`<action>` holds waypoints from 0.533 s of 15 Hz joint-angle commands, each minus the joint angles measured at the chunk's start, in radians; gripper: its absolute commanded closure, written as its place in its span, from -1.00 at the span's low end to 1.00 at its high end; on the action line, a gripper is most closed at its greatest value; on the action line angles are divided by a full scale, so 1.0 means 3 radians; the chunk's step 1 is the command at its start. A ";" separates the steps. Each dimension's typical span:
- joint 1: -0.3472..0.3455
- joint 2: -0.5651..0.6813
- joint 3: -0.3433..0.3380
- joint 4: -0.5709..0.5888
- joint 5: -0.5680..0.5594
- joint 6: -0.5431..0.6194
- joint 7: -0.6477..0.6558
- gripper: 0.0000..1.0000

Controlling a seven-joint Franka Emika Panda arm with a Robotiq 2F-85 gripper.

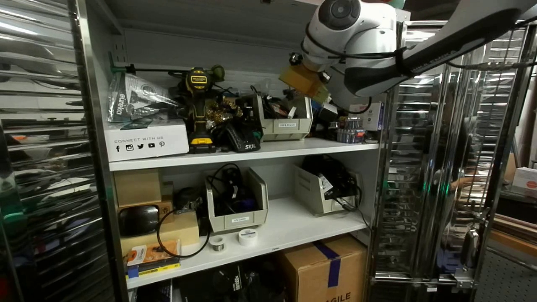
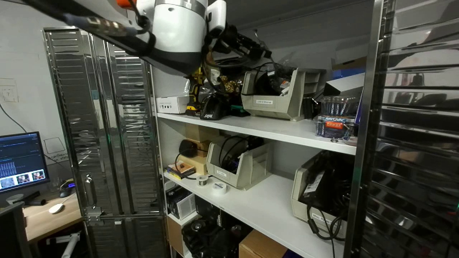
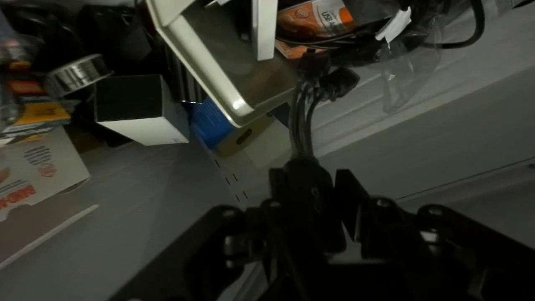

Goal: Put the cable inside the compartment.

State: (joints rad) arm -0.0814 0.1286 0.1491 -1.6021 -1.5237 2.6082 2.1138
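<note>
Both exterior views are decently lit but kinda harsh, with the metal doors [image 1: 42, 134] throwing streaky glare, the white middle shelf [image 1: 285, 222] coming out pale, and much of the space below it sunk in murky shadow. The wrist view is way dimmer, a grey gloom where the gripper [image 3: 310, 179] is almost a solid black blob, soft up close, and the cable [image 3: 303, 121] melts right into it at the plug end. One little hot spot pops on the rim of the beige bin [image 3: 213, 71], and the fine print on the box [image 3: 46, 167] at far left is mush.
</note>
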 commanded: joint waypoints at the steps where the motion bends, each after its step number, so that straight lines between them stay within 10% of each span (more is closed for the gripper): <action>1: 0.0147 0.0609 -0.0007 0.0821 -0.0802 -0.0297 0.0701 0.67; 8: 0.0389 0.1574 -0.0220 0.1913 -0.0568 -0.0736 0.0469 0.70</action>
State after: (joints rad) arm 0.0186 0.4612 0.0981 -1.2257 -1.7810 2.4017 2.3387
